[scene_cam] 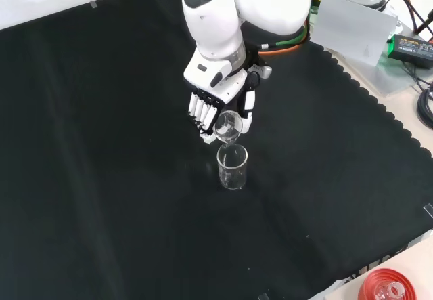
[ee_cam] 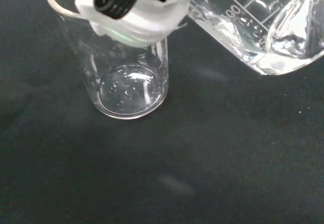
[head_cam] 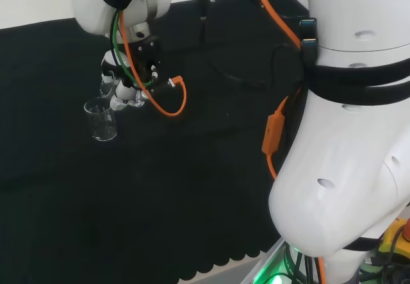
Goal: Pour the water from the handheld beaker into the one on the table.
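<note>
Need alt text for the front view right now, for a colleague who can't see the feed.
The hand holds a small clear beaker tilted just above an upright clear beaker standing on the black cloth. The white arm reaches in from the view's top.

The held beaker carries a printed white measuring scale in the wrist view: short graduation lines with figures beside them. Two rounded digits, seemingly zeros, show; the full number cannot be made out. No other print on any thing can be read.
</note>
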